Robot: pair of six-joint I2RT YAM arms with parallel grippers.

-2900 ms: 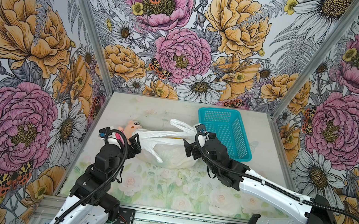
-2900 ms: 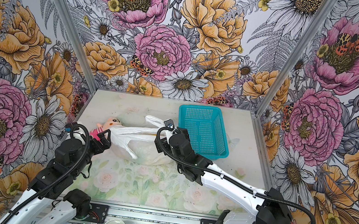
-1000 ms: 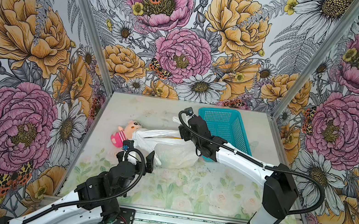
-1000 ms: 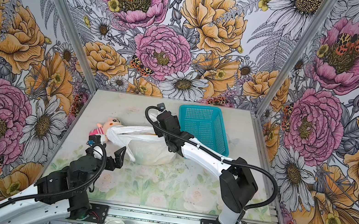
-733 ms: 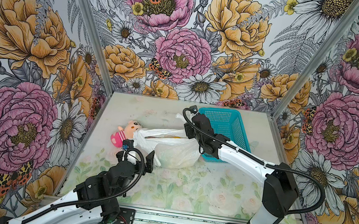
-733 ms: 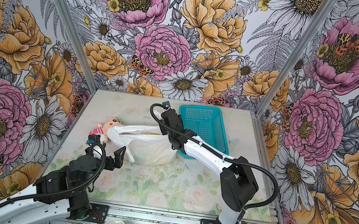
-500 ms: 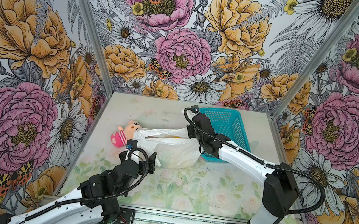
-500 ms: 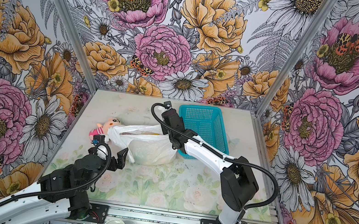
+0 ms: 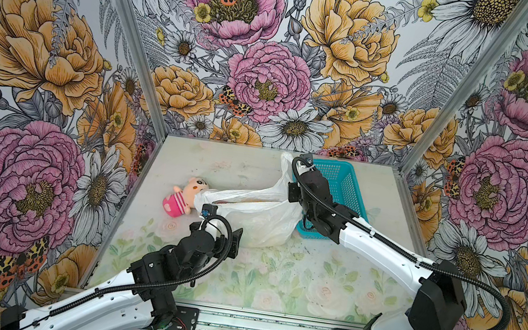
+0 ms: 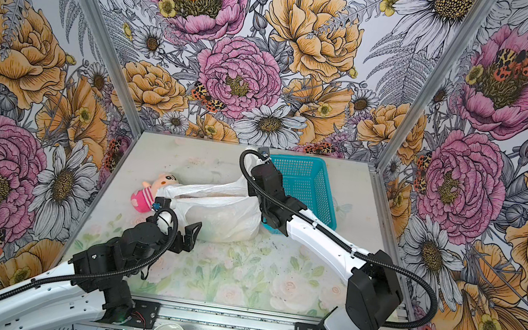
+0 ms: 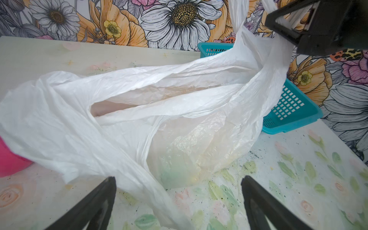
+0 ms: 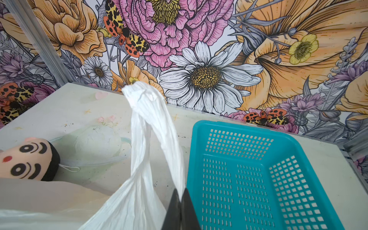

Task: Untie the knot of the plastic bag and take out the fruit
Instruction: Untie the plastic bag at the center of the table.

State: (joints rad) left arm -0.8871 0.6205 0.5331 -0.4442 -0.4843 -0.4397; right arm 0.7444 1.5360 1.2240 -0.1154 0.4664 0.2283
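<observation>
Your right gripper (image 12: 180, 191) is pinched shut on a handle loop (image 12: 147, 123) of the plastic bag (image 9: 257, 221). The bag lies mid-surface (image 9: 308, 286), just beside the teal basket (image 9: 348, 185) at the far edge. Your left gripper (image 11: 178, 177) stands wide apart at the bag's near side, holding nothing.

plastic bag (image 9: 261, 220) mouth gaping, doll (image 9: 179, 201), basket (image 9: 348, 185) flanking

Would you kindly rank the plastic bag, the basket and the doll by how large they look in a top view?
1. plastic bag
2. basket, partly covered, so the gap is unsure
3. doll
</observation>
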